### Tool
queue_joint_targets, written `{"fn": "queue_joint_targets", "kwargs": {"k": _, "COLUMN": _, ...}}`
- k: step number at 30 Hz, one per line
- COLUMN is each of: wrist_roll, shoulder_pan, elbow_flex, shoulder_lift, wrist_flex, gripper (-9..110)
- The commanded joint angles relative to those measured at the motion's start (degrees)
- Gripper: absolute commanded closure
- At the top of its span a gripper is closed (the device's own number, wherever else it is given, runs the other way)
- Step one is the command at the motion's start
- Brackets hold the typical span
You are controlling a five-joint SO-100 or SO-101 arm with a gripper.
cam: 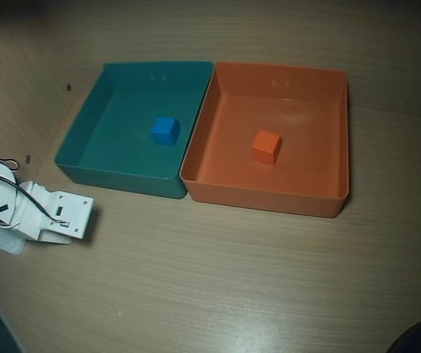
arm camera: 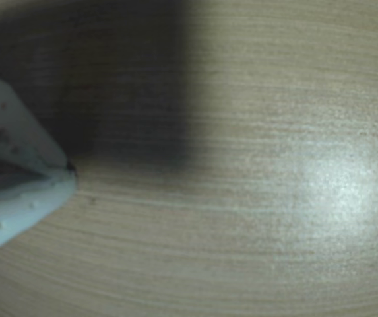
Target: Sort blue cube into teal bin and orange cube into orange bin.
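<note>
On the tabletop [cam: 232,279], the teal bin [cam: 85,143] and orange bin [cam: 335,140] touch side by side near the far edge. The pincer [arm camera: 68,169], clenched and empty, rests clear. Blue cube [cam: 165,131] in teal, orange cube [cam: 266,146] in orange: apparently sorted.

In the overhead view, a small bright blue solid cube [cam: 165,130] rests on the floor of a large square teal plastic bin [cam: 85,125] with shallow sloped walls. Touching that bin's right wall stands a same-shaped orange plastic bin [cam: 320,147]; a small orange solid cube [cam: 267,146] sits near the middle of its floor. Both bins stand upright on the table.
</note>
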Motion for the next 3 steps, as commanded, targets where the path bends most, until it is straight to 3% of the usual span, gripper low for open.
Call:
{"fn": "queue_joint_targets", "kwargs": {"k": 1, "wrist_roll": 0.35, "shoulder_pan": -0.26, "elbow_flex": 3.60, "shoulder_lift": 0.35, "wrist_flex": 1.14, "gripper": 106}}
{"fn": "queue_joint_targets", "kwargs": {"k": 3, "wrist_roll": 0.35, "shoulder_pan": -0.26, "elbow_flex": 3.60, "shoulder_lift": 0.35, "wrist_flex": 1.14, "gripper": 106}}
